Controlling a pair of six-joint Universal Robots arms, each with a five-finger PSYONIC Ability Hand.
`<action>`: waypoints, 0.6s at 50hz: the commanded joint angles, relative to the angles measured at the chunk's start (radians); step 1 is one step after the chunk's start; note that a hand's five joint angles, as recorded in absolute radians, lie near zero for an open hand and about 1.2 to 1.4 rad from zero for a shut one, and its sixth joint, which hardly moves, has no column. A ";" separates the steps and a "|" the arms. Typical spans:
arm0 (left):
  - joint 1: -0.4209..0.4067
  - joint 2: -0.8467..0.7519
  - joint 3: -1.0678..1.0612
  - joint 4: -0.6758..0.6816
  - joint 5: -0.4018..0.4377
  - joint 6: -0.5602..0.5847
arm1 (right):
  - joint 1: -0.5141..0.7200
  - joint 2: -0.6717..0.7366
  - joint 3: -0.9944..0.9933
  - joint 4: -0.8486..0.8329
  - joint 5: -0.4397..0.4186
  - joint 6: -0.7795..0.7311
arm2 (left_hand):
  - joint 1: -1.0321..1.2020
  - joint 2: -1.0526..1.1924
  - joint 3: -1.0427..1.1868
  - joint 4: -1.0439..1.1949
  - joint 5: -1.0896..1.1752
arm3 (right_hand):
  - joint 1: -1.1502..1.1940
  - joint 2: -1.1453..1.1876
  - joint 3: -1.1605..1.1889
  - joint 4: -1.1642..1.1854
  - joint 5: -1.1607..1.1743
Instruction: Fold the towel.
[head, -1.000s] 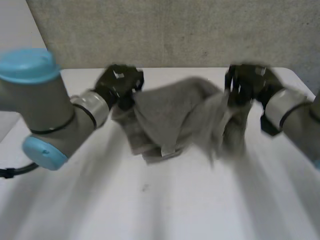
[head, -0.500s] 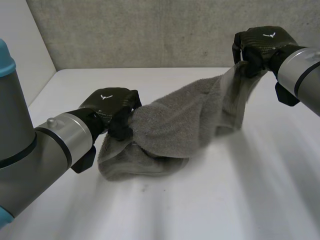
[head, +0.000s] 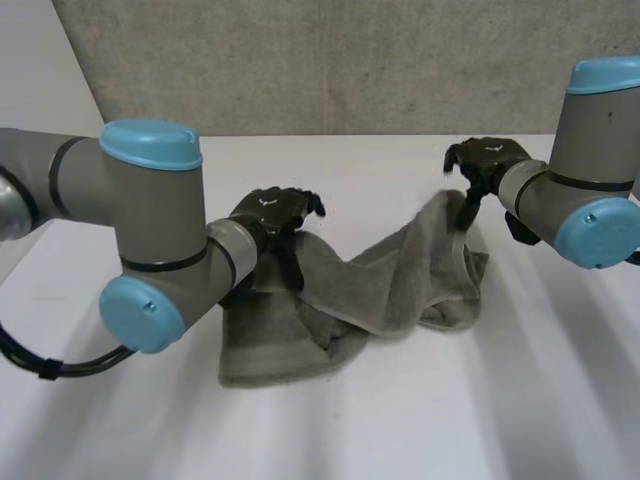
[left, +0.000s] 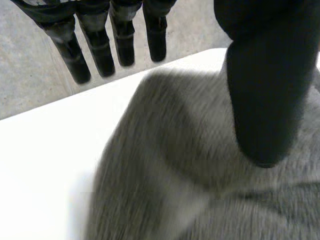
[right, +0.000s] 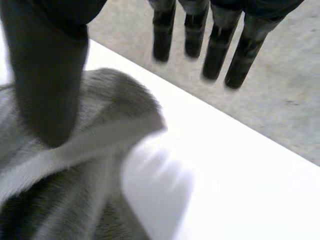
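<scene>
**Loosely bunched towel, neither hand gripping**

So, left of centre in the head view, we see the left hand moving just above the left part of the towel. Its wrist view shows straight fingers spread off the cloth and the thumb just over it, so nothing is pinched. The towel sits mid-frame on the white table: a flatter flap at lower left, then a rumpled ridge climbing toward the upper right. At that high end the right hand has straight fingers too, with the thumb lying over a paler hemmed edge, not clamped.

Risks, as we judge them:
- The raised right end looks propped rather than held, so it may slump and bunch up more.
- We can't pick out clean corners, so a fold started from here would likely come out skewed.
- Layers overlap in the middle, so a pinch there could catch two plies or only one.
- The smooth table may let the whole heap slide under a push.

Material: grey terry with a thick nubby pile, limp, falling in soft rounded creases. The hands are hard and black, the table is flat white, and a rough grey wall stands behind.
</scene>
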 joint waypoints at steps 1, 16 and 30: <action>0.000 0.016 0.033 -0.002 -0.004 -0.008 | 0.000 -0.125 0.061 -0.009 0.050 -0.002 | -0.123 -0.118 -0.119 -0.120 -0.128 | -0.135 -0.108 -0.128 -0.143 -0.100; 0.097 0.225 -0.235 0.004 -0.010 -0.010 | 0.014 -0.408 0.598 -0.198 -0.091 -0.071 | -0.115 -0.109 -0.110 -0.111 -0.119 | 0.037 0.064 0.044 0.029 0.071; 0.169 0.220 -0.413 0.075 -0.050 -0.071 | 0.072 -0.390 0.898 -0.493 -0.112 -0.052 | -0.079 -0.074 -0.075 -0.076 -0.084 | -0.087 -0.060 -0.079 -0.095 -0.052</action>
